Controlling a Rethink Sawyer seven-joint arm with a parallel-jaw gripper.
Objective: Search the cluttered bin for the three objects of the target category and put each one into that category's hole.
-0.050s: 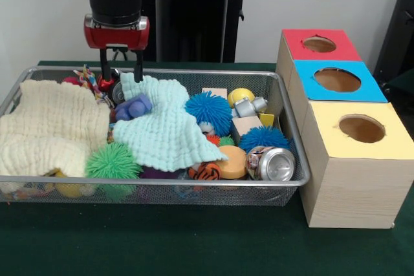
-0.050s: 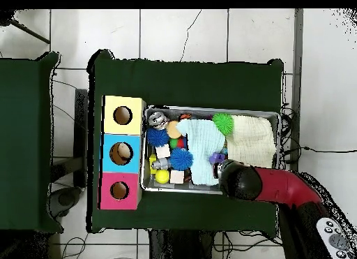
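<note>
A wire mesh bin (image 1: 294,159) is set on the green worktop (image 1: 194,244). To one side of it, three wooden boxes are placed in a row, each with a round hole in its top: a red-topped box (image 1: 301,46), a blue-topped box (image 1: 372,88) and a yellow-topped box (image 1: 394,137).

The end effector (image 1: 121,74) is suspended from the red and black arm over the far side of the bin. Its two dark fingers (image 1: 103,69) are seen spread apart, with nothing pinched between them; their tips are lowered to just above the clutter, near a dark round item that cannot be identified.

The bin contents are as follows. A cream cloth (image 1: 48,130) is draped over one end. A mint-green cloth (image 1: 165,134) is laid across the middle, and a purple toy (image 1: 134,106) rests at its edge, just beside the end effector. A green spiky ball (image 1: 113,161) is located at the near wall. Two blue spiky balls are present, one behind the mint cloth (image 1: 210,111) and one nearer the boxes (image 1: 264,138). A crushed drink can (image 1: 272,163) lies in the near corner closest to the boxes, touching an orange disc (image 1: 233,161). A wooden block (image 1: 246,125), a yellow ball (image 1: 240,95) and a small metallic object (image 1: 249,105) are grouped toward the far side. A tiger-striped ball (image 1: 207,172) sits against the near wall.

From the pictures, the target category cannot be determined.
</note>
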